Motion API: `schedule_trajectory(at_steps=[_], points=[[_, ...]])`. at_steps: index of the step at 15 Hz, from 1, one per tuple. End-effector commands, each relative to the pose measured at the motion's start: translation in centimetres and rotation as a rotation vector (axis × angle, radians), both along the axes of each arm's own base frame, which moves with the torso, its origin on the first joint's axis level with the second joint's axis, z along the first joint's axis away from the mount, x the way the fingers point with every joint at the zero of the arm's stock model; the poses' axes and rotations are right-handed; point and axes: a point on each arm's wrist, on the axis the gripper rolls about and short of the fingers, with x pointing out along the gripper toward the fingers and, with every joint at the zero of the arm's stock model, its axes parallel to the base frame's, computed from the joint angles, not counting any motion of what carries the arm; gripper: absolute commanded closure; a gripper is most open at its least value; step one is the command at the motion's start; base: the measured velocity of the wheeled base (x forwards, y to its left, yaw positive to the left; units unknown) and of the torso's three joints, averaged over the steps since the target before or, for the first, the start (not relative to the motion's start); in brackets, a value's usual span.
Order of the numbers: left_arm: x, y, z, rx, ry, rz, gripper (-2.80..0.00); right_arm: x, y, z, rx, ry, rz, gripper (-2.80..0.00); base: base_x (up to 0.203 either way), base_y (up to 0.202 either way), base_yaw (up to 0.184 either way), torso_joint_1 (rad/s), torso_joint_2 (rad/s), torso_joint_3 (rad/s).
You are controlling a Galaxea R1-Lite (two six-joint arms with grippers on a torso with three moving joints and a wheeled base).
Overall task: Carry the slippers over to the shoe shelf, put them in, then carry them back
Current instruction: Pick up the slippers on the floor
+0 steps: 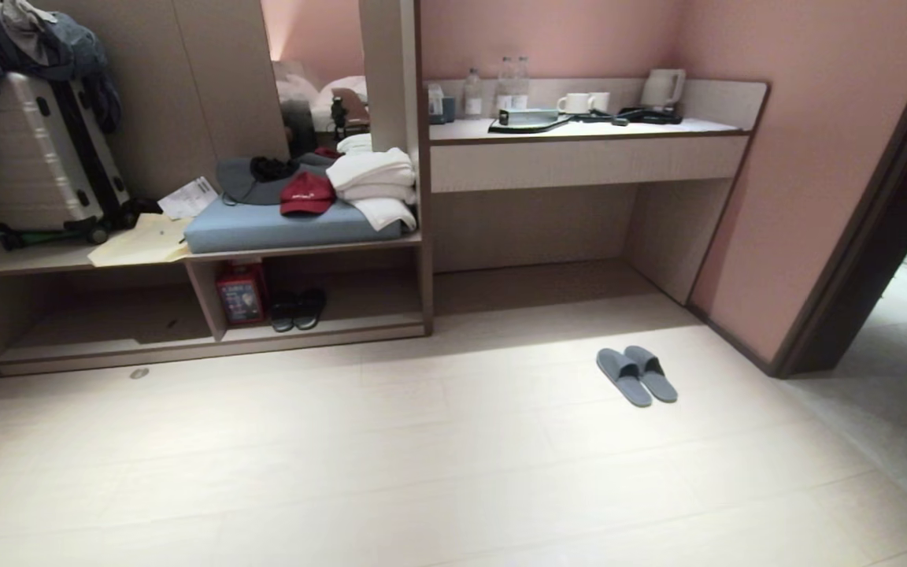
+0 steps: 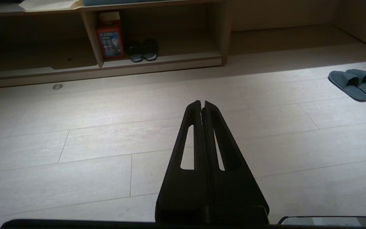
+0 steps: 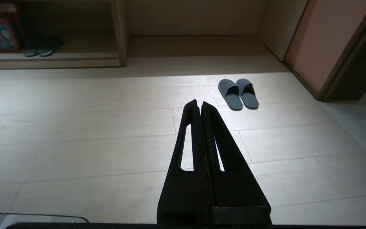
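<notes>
The grey-blue slippers [image 1: 636,376] lie side by side on the pale floor, right of centre, toes toward the desk alcove; they also show in the left wrist view [image 2: 355,83] and the right wrist view [image 3: 238,93]. The shoe shelf [image 1: 359,315] is the low wood-grain cubby under the bench at left; its board shows too [image 2: 183,47] [image 3: 84,44]. My left gripper [image 2: 202,102] is shut and empty above bare floor. Likewise shut and empty, my right gripper [image 3: 199,103] hangs short of the slippers. Neither arm shows in the head view.
A black pair of slippers [image 1: 297,309] and a red box [image 1: 242,293] sit in the cubby. The bench above holds a cushion, towels [image 1: 372,185], a red cap and a suitcase [image 1: 44,157]. A desk counter [image 1: 587,153] stands at the back; a doorway opens at right.
</notes>
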Motion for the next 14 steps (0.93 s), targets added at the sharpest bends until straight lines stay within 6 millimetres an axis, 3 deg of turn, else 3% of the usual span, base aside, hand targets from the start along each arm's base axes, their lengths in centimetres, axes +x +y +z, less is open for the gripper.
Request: schedule_trajectory(at_steps=[1,14], points=[[0.01,0.00,-0.05,0.001,0.002,0.000,0.00,-0.02,0.00,-0.01,0.000,-0.002,0.001,0.00,0.193,0.000,-0.003,0.004,0.00,0.002],[0.01,0.00,-0.05,-0.001,0.002,0.000,0.00,-0.02,0.00,-0.01,-0.002,-0.002,-0.001,0.00,0.196,0.000,-0.001,0.001,0.00,0.002]])
